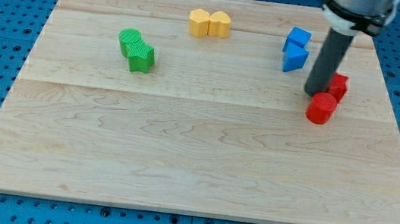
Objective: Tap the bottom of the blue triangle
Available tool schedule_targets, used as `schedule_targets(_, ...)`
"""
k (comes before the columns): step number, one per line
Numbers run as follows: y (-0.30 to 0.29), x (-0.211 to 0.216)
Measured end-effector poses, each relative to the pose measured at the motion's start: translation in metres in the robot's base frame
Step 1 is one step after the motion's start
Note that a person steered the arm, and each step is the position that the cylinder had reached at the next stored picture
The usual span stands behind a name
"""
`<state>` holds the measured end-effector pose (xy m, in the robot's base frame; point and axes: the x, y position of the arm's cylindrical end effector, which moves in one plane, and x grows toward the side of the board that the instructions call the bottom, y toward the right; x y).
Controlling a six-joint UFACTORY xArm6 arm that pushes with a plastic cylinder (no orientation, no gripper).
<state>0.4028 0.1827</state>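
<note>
The blue triangle [294,59] lies at the upper right of the wooden board, touching a blue cube [298,38] just above it. My dark rod comes down from the view's top right. My tip [313,92] rests on the board just below and to the right of the blue triangle, a small gap apart from it. The tip stands right beside a red block [337,86] and just above a red cylinder [322,109].
Two yellow blocks [209,24] sit side by side at the top middle. Two green blocks [136,49] touch each other at the upper left. The wooden board [179,155] lies on a blue pegboard.
</note>
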Motion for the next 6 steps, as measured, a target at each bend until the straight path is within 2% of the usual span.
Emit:
schedule_targets(2,0.002,-0.002)
schedule_targets(4,-0.015,-0.040)
schedule_targets(5,-0.015,-0.040)
schedule_targets(6,-0.058,-0.040)
